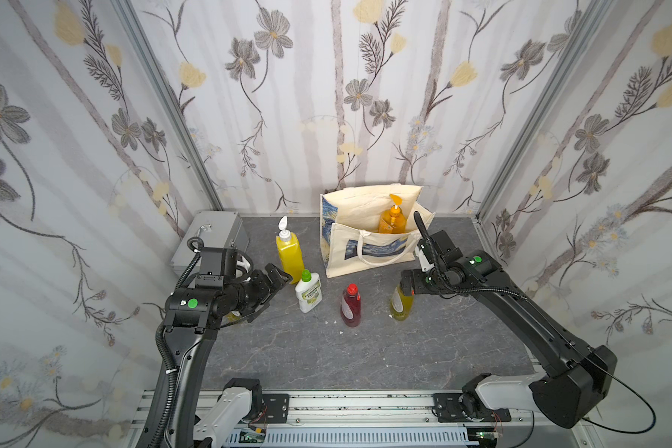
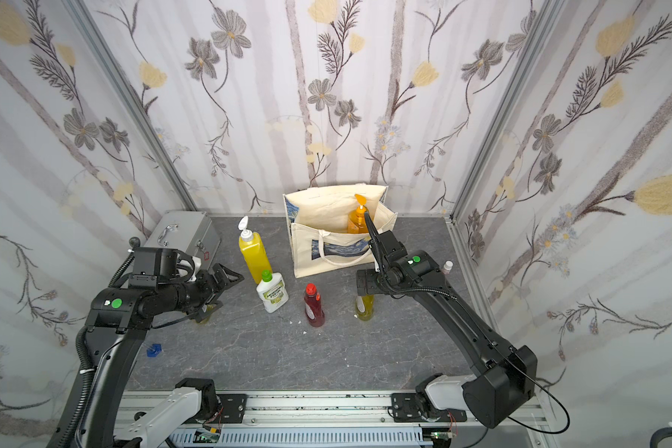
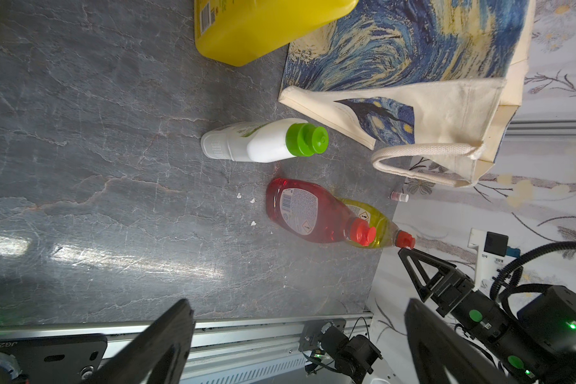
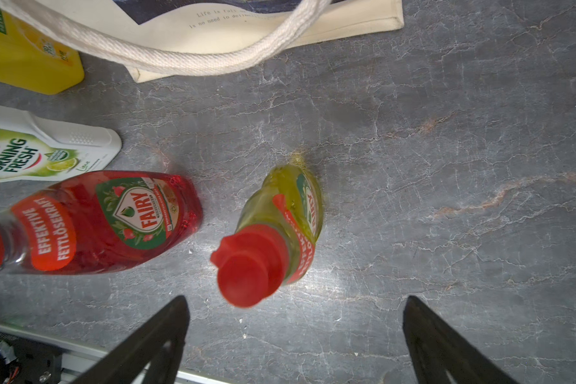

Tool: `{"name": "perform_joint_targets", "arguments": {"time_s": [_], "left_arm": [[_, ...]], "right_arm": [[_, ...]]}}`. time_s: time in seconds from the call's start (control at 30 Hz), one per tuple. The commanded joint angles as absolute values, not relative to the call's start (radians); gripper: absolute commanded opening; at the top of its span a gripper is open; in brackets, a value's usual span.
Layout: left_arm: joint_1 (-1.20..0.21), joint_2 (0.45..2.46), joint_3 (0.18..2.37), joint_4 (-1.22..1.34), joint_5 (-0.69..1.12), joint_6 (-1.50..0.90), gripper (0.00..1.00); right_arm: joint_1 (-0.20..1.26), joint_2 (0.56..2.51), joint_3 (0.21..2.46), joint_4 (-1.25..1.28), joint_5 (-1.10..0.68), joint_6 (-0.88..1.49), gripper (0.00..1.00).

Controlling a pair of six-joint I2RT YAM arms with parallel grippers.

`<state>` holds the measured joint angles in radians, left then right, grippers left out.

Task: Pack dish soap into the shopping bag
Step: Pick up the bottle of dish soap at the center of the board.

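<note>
Yellow-green bottle [image 4: 280,226]: upright on the table [image 1: 288,349], its red cap just under the right gripper [image 4: 295,301], not touching it.
Right gripper: fingers spread wide, holding nothing.
Dark red bottle [image 1: 350,306]: upright, just beside the yellow-green bottle.
White bottle [image 1: 308,293], yellow pump bottle [image 1: 290,252]: upright, farther left.
Orange bottle [image 1: 392,219]: inside the shopping bag [image 1: 350,248], at the back.
Left gripper [image 3: 298,302]: wide open, empty, near the white bottle.
Metal case [image 1: 218,236]: back left corner.
</note>
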<state>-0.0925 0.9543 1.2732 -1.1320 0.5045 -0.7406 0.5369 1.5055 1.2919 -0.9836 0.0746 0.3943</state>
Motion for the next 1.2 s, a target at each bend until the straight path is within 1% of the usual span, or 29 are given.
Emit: {"name": "perform_joint_targets", "arguments": {"time_s": [0.0,0.27,0.4,0.6,0.8,0.93,1.17], "left_arm": [[-0.092,0.960,1.281,-1.116,0.505,-0.754,1.00],[-0.093,0.980,1.304,-1.130,0.522,-0.753,1.00],[-0.092,0.978,1.304,-1.137,0.520,-0.755,1.00],[-0.092,0.973,1.304,-1.131,0.515,-0.766,1.00],[-0.092,0.978,1.304,-1.123,0.520,-0.767,1.00],[-0.092,0.982,1.305,-1.117,0.525,-0.765,1.00],[-0.092,0.986,1.308,-1.118,0.528,-0.764,1.00]], "right_arm": [[0.547,1.525,1.258,-0.877,0.099,0.390,0.99],[0.589,1.577,1.218,-0.752,0.129,0.402,0.92],[0.594,1.589,1.217,-0.742,0.154,0.415,0.90],[0.603,1.582,1.177,-0.710,0.170,0.437,0.88],[0.626,1.565,1.126,-0.687,0.173,0.453,0.89],[0.631,1.562,1.107,-0.666,0.195,0.471,0.88],[0.633,1.571,1.088,-0.621,0.212,0.483,0.80]]}}
